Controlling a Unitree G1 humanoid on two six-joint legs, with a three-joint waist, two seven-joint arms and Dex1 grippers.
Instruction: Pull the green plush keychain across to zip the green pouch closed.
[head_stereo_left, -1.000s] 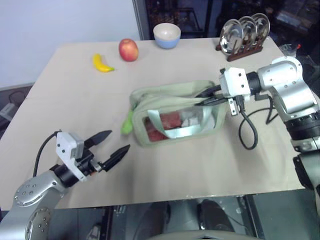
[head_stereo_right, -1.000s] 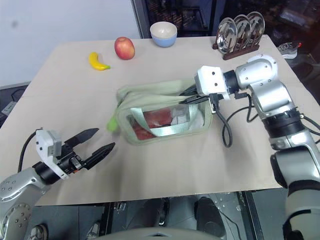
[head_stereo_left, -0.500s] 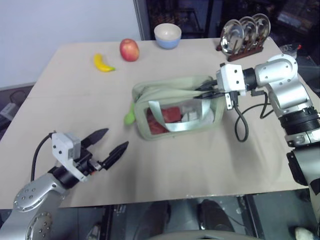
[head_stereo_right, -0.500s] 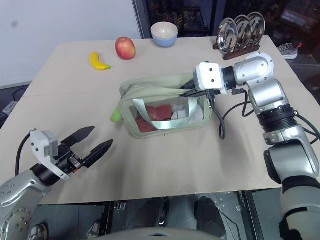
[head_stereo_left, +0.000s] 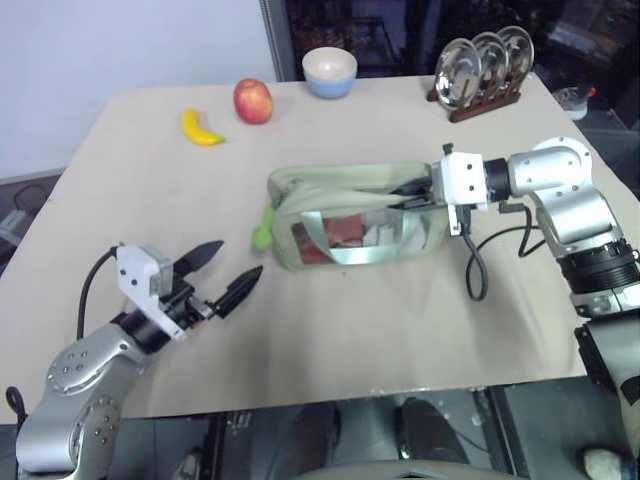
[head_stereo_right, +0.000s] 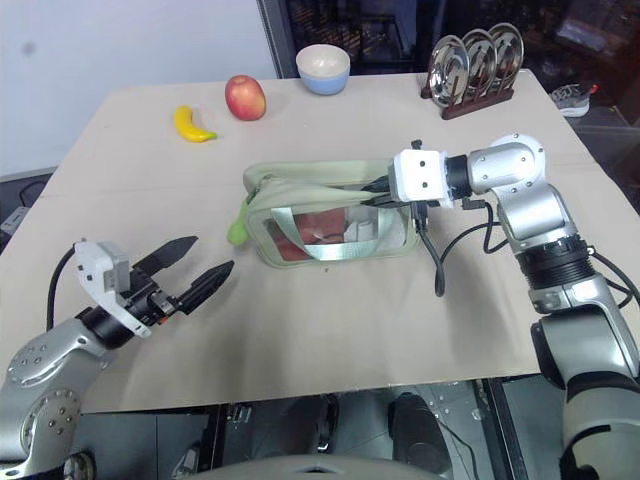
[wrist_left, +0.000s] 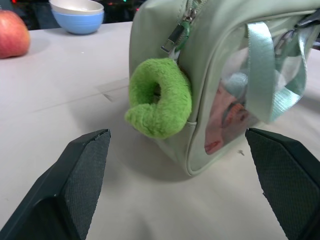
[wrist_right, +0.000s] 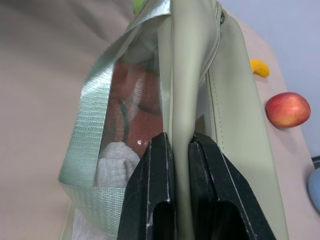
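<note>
The pale green pouch (head_stereo_left: 355, 215) stands in the middle of the table, red and white contents showing through its clear window. The lime-green plush keychain (wrist_left: 160, 97) hangs from the zipper pull at the pouch's left end (head_stereo_left: 262, 235). My right gripper (head_stereo_left: 402, 194) is shut on the pouch's top fabric edge at its right end; in the right wrist view the fingers (wrist_right: 152, 170) pinch that edge. My left gripper (head_stereo_left: 238, 258) is open with nothing in it, low over the table, a short way in front and to the left of the keychain and pointing at it.
At the back of the table lie a yellow banana (head_stereo_left: 202, 128), a red apple (head_stereo_left: 253, 101), a blue-and-white bowl (head_stereo_left: 330, 70) and a wooden rack of metal plates (head_stereo_left: 478, 65). My right arm's black cable (head_stereo_left: 472, 262) loops down beside the pouch.
The pouch has swung round with my right gripper and now sits squarer and lower on the table. My open left gripper has edged forward toward the keychain.
</note>
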